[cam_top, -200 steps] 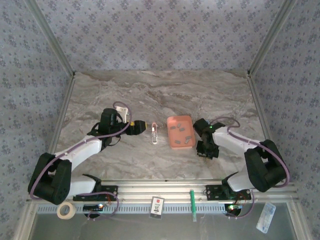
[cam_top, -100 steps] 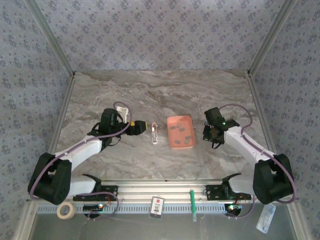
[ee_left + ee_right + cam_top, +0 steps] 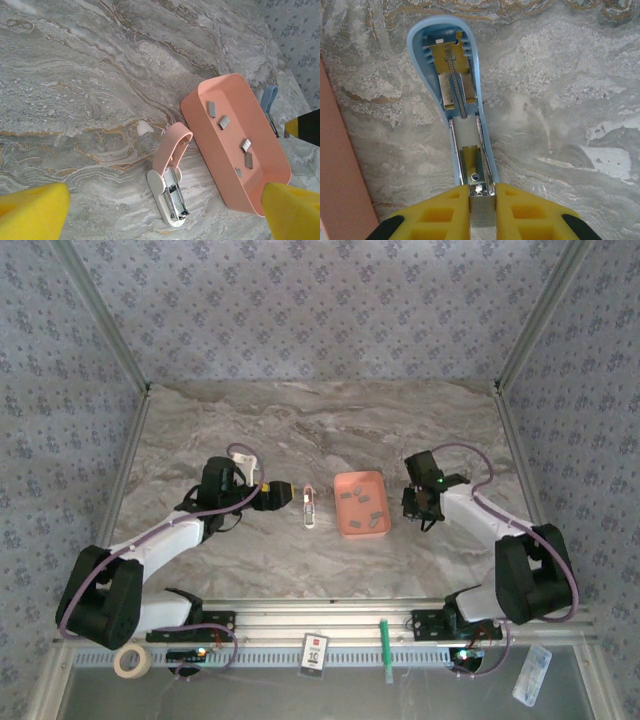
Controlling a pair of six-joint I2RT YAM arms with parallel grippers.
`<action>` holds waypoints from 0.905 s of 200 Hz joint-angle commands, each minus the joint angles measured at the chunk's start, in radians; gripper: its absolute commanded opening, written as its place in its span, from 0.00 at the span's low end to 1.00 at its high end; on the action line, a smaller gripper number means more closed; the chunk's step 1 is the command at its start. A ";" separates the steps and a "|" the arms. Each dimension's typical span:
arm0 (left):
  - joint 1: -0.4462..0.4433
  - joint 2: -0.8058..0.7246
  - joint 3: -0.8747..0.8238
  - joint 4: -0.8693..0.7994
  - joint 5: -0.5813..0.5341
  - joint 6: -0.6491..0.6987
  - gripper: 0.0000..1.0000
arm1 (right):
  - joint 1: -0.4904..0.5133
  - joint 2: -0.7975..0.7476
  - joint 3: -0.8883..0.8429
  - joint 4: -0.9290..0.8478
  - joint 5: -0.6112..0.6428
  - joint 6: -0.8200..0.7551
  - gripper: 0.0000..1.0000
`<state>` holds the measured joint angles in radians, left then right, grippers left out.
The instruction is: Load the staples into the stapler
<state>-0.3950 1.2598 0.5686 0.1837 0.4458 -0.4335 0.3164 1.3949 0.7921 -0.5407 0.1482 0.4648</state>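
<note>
The pale-blue stapler lies hinged open on the marble, its spring and narrow silver rail facing up. My right gripper is shut on a grey staple strip, which sits at the near end of that rail between the yellow fingers. From above, this gripper is just right of the salmon tray. Several loose staples lie in the tray. The blue stapler peeks out behind the tray's far wall. My left gripper is open and holds nothing.
A second mini stapler, pink with a white base, lies open between the left fingers and the tray; from above this pink stapler is left of the tray. Patterned walls enclose the marble table.
The right arm swung from the tray's near right corner toward the back, then edged slightly left beside the tray. The left arm and pink stapler stayed still.
</note>
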 commanded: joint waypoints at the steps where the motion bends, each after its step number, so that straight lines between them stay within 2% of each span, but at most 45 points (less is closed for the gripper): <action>1: -0.004 0.007 0.016 0.008 0.010 0.018 0.98 | 0.001 0.031 0.036 0.005 0.024 -0.047 0.18; 103: -0.003 0.014 0.022 0.003 0.012 0.021 0.98 | 0.028 0.083 0.078 -0.008 0.030 -0.100 0.18; 181: -0.004 0.012 0.021 -0.001 0.011 0.024 0.98 | 0.055 0.150 0.140 -0.097 0.071 -0.103 0.18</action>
<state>-0.3950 1.2663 0.5686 0.1825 0.4458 -0.4297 0.3576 1.5246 0.8913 -0.5652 0.1822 0.3790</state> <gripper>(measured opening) 0.980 0.178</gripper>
